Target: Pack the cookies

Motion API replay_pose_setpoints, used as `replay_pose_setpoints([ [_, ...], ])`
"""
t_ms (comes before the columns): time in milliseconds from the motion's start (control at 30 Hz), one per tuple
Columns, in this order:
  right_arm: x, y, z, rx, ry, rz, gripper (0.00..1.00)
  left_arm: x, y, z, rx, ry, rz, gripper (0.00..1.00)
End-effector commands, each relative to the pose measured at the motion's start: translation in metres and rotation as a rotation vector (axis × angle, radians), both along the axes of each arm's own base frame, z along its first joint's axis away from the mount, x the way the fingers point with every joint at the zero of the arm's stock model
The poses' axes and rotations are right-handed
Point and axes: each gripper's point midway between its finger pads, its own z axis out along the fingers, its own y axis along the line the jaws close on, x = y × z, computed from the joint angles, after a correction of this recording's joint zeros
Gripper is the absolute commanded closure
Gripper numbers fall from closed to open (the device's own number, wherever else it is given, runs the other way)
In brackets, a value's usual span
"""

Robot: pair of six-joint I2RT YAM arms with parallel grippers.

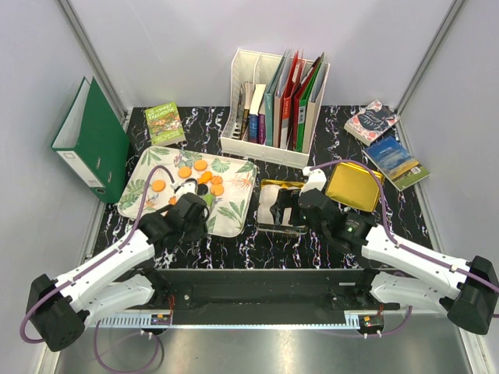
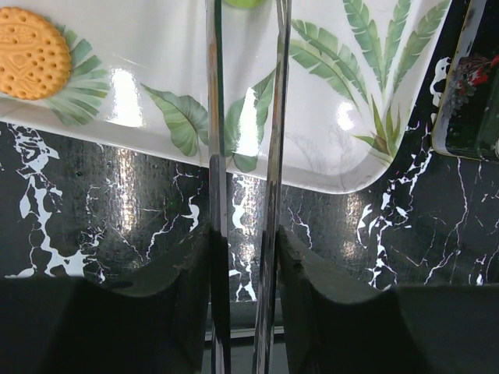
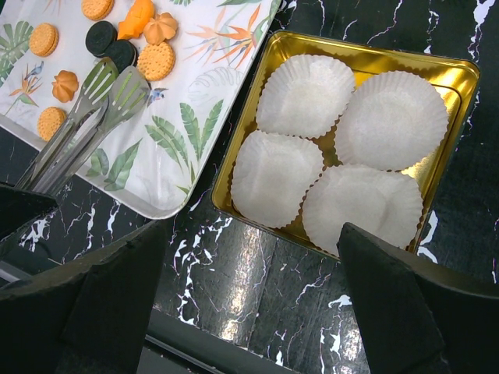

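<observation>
green binder [image 1: 97, 140], white file rack [image 1: 257, 148], books [image 1: 164, 123]

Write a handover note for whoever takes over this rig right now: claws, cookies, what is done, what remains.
Left claw: shut on tongs, tips over the tray near the cookies; no cookie seen in them.
Right claw: open, empty, at the tin.
Cookies: all in view lie on the tray.
Done: tongs in hand; tin open, four cups empty.
Left: every cookie still to go into the cups.
</observation>
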Motion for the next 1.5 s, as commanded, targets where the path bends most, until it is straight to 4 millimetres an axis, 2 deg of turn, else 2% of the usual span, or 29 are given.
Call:
replay_pose_setpoints([
  [0,0.004,0.003,0.009,0.030,-0.029,-0.014,0.00,0.005,-0.004,0.013,-0.025,-0.039,-0.002,0.66],
  [200,0.005,0.003,0.008,0.028,-0.025,-0.017,0.00,0.007,-0.004,0.033,-0.042,-0.076,-0.011,0.73],
  [433,0.005,0.004,0.010,0.031,-0.029,-0.017,0.00,0.014,-0.006,0.075,-0.079,-0.153,-0.016,0.79],
  [533,0.005,0.004,0.011,0.032,-0.030,-0.017,0.00,0.017,-0.007,0.087,-0.085,-0.176,-0.023,0.82],
  [667,0.004,0.002,0.012,0.034,-0.036,-0.018,0.00,0.018,-0.009,0.092,-0.091,-0.179,-0.027,0.84],
  [767,0.006,-0.003,0.023,0.037,-0.067,-0.030,0.00,0.022,-0.017,0.099,-0.115,-0.192,-0.035,0.86],
  [833,0.008,-0.009,0.029,0.025,-0.088,-0.047,0.00,0.025,-0.026,0.103,-0.128,-0.193,-0.054,0.88],
  [967,0.009,-0.023,0.054,0.013,-0.152,-0.068,0.00,0.034,-0.052,0.113,-0.153,-0.209,-0.100,0.91],
  [1167,0.005,-0.049,0.078,0.002,-0.211,-0.118,0.00,0.047,-0.102,0.124,-0.155,-0.222,-0.192,0.94],
  [1300,0.001,-0.063,0.081,-0.006,-0.225,-0.146,0.00,0.054,-0.134,0.125,-0.158,-0.214,-0.246,0.95],
  [1467,-0.002,-0.072,0.077,-0.016,-0.222,-0.162,0.00,0.056,-0.159,0.124,-0.170,-0.204,-0.293,0.96],
])
